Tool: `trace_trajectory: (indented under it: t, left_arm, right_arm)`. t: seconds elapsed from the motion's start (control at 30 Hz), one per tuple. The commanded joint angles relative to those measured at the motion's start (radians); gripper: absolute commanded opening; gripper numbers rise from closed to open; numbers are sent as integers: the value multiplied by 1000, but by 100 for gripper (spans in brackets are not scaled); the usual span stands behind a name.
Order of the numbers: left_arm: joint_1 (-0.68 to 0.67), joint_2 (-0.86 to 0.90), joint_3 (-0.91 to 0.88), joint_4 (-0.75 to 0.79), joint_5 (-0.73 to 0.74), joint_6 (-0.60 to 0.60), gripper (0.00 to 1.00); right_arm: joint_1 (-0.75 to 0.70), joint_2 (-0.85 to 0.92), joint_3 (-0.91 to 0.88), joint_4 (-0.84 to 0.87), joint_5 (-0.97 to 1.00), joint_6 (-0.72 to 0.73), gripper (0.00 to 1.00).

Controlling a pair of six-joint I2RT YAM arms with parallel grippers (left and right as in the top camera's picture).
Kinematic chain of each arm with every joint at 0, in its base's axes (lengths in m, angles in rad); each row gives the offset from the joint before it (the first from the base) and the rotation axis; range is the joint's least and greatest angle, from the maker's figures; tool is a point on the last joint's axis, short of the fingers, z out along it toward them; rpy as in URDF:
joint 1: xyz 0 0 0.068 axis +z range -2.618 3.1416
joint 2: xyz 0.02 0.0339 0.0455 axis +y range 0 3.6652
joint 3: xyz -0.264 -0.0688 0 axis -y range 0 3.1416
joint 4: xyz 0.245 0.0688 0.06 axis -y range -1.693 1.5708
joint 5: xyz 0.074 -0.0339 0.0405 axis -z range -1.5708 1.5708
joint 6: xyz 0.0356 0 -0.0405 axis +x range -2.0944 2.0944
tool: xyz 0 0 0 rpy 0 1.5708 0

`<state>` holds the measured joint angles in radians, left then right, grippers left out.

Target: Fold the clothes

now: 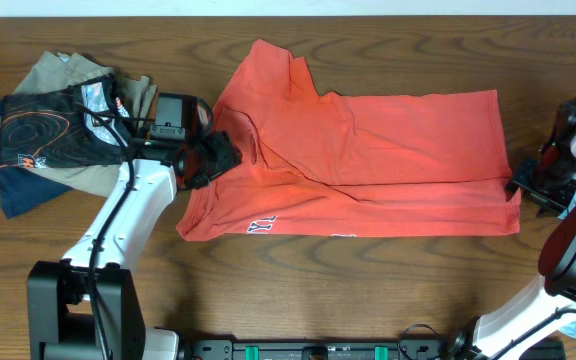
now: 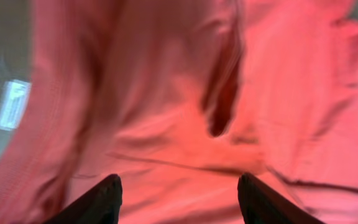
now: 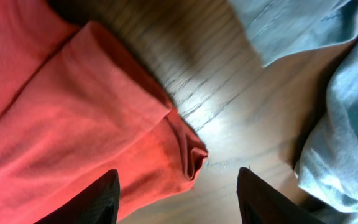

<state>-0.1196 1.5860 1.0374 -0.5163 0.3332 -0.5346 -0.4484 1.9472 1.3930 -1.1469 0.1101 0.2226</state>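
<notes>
A coral-red T-shirt (image 1: 368, 160) lies partly folded across the middle of the table, white lettering showing at its front edge. My left gripper (image 1: 218, 158) is open over the shirt's left part near the collar; the left wrist view is filled with red cloth (image 2: 166, 112), with a white tag (image 2: 12, 104) at the left. My right gripper (image 1: 521, 187) is open just off the shirt's right edge, its fingers astride the shirt's corner (image 3: 104, 137) and bare wood. A light-blue garment (image 3: 347, 124) lies to the right.
A pile of folded clothes (image 1: 53, 125) sits at the far left: tan, navy, and a black piece with an orange print on top. The wooden table (image 1: 368, 280) runs along the front.
</notes>
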Motion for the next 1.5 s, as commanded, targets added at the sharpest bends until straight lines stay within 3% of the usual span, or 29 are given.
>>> trace_trajectory:
  t: [0.0,0.1,0.5,0.83,1.03,1.47]
  left_arm:
    - [0,-4,-2,-58,-121,72,61]
    - [0,-4,-2,-94,-161,79,61]
    - [0,-4,-3,-105,-163,82,61]
    - [0,-4,-3,-105,-163,82,59]
    - [0,-4,-3,-105,-163,82,59]
    - [0,-4,-3,-105,-163,81,59]
  right_arm:
    - [-37,-15,21,37,-42,2,61]
    - [-50,-15,20,81,-91,0,63]
    - [-42,-14,-93,169,-145,-12,55]
    - [-42,-14,-178,292,-241,-127,47]
    - [-54,-16,-131,273,-201,-127,54]
    - [-61,-15,-72,242,-265,-185,54]
